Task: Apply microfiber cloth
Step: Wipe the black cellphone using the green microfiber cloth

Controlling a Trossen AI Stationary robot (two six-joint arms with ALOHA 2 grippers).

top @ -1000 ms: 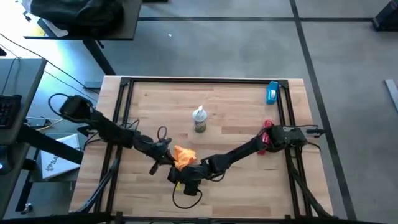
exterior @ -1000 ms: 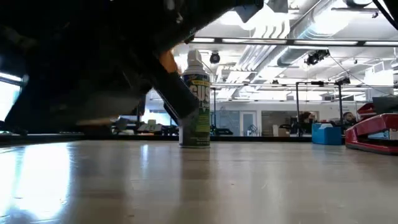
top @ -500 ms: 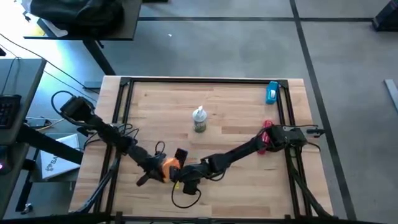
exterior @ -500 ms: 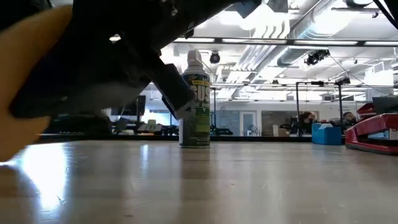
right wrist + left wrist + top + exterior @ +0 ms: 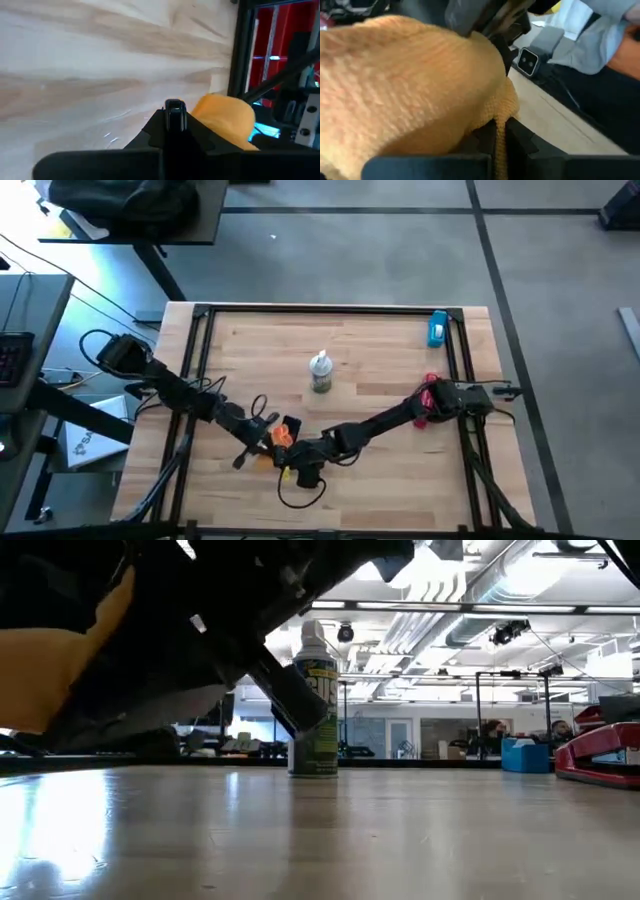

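Orange microfiber cloth (image 5: 280, 436), clamped by left gripper (image 5: 270, 437), had bunched tighter against the phone (image 5: 291, 426) (right gripper (image 5: 296, 465) pinching it), rubbing underway.

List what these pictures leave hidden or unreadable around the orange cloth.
- Phone: right wrist view shows only a thin edge in the right end effector; its screen is unseen.
- Cloth: covers the left half of the left wrist view, hiding the table beneath.
- Cloth-phone contact: arms cover it in the high view; dark blurred arms block the low view.
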